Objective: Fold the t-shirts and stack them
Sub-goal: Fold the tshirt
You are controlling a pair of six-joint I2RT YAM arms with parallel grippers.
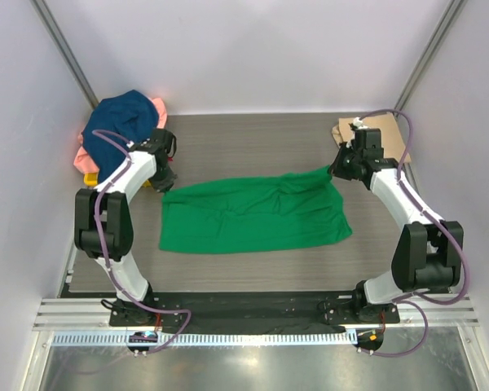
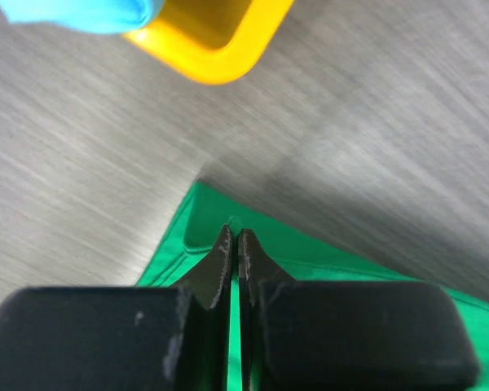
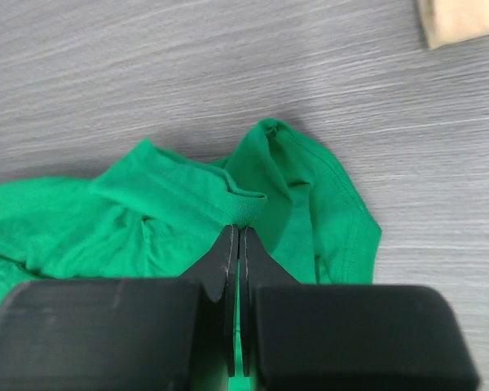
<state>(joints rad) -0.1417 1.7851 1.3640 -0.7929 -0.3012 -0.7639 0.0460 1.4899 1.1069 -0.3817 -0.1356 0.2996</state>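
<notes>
A bright green t-shirt [image 1: 253, 216] lies spread across the middle of the table. My left gripper [image 1: 166, 181] is shut on its far left corner, seen in the left wrist view [image 2: 235, 232] pinching green cloth [image 2: 310, 261]. My right gripper [image 1: 336, 169] is shut on the shirt's far right corner, seen in the right wrist view [image 3: 240, 230] clamping a folded hem [image 3: 179, 191]. A pile of t-shirts sits at the far left: navy blue [image 1: 122, 122] on top, salmon pink [image 1: 83, 156] under it. A tan t-shirt [image 1: 383, 134] lies at the far right.
A yellow container [image 2: 216, 41] stands close beyond my left gripper, next to the pile. White walls and metal posts ring the table. The tan shirt's corner shows in the right wrist view [image 3: 460, 20].
</notes>
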